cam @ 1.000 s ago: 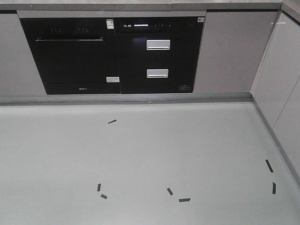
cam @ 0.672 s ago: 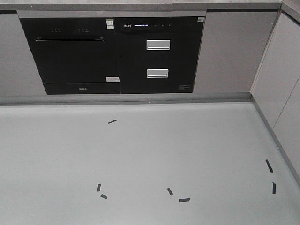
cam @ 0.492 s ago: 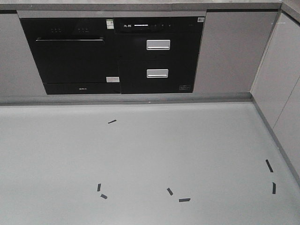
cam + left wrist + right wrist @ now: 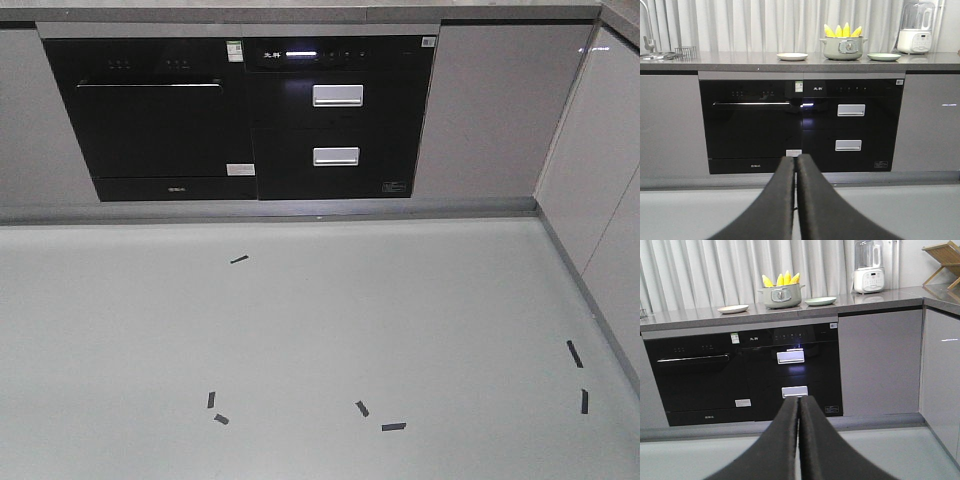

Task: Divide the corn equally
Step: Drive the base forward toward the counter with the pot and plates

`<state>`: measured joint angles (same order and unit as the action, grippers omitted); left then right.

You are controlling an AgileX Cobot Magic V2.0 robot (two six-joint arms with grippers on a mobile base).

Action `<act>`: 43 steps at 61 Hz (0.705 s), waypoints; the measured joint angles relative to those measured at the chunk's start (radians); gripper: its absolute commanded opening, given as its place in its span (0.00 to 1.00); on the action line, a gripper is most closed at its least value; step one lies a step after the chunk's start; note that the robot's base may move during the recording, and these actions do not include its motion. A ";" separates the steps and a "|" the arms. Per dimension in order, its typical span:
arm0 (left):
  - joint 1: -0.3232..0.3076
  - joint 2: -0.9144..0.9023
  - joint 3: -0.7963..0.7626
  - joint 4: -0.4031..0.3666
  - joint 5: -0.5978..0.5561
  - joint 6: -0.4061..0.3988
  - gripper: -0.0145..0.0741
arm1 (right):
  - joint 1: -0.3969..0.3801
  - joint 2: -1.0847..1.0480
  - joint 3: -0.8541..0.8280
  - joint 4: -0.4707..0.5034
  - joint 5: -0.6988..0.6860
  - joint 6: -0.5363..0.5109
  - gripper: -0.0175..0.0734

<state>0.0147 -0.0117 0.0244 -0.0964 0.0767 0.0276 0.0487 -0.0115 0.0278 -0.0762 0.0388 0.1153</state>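
Note:
Several yellow corn [image 4: 843, 30] cobs stand upright in a grey-green pot [image 4: 843, 49] on the far counter; the corn [image 4: 781, 279] and pot [image 4: 781, 296] also show in the right wrist view. A white plate [image 4: 792, 56] lies left of the pot and a pale green plate [image 4: 883, 57] right of it. My left gripper [image 4: 796, 159] is shut and empty, held out level well above the floor, far from the counter. My right gripper [image 4: 799, 400] is likewise shut on nothing. The front view shows no corn and no gripper.
Black built-in appliances [image 4: 240, 115] with two silver drawer handles [image 4: 337, 95] fill the cabinet front. Grey floor [image 4: 300, 320] carries short black tape marks [image 4: 393, 426]. A white blender [image 4: 868, 267] stands on the counter right, a sink and tap [image 4: 647, 30] far left, white cabinets [image 4: 600, 190] on the right.

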 measured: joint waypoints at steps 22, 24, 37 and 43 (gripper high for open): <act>0.000 0.000 0.000 0.000 0.000 0.000 0.16 | 0.000 0.000 0.000 0.000 0.000 0.000 0.19; 0.000 0.000 0.000 0.000 0.000 0.000 0.16 | 0.000 0.000 0.000 0.000 0.000 0.000 0.19; 0.000 0.000 0.000 0.000 0.000 0.000 0.16 | 0.000 0.000 0.000 0.000 0.000 0.000 0.19; 0.000 0.000 0.000 0.000 0.000 0.000 0.16 | 0.000 0.000 0.000 0.000 0.000 0.000 0.19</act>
<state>0.0147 -0.0117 0.0244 -0.0964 0.0767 0.0276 0.0487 -0.0115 0.0278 -0.0762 0.0388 0.1153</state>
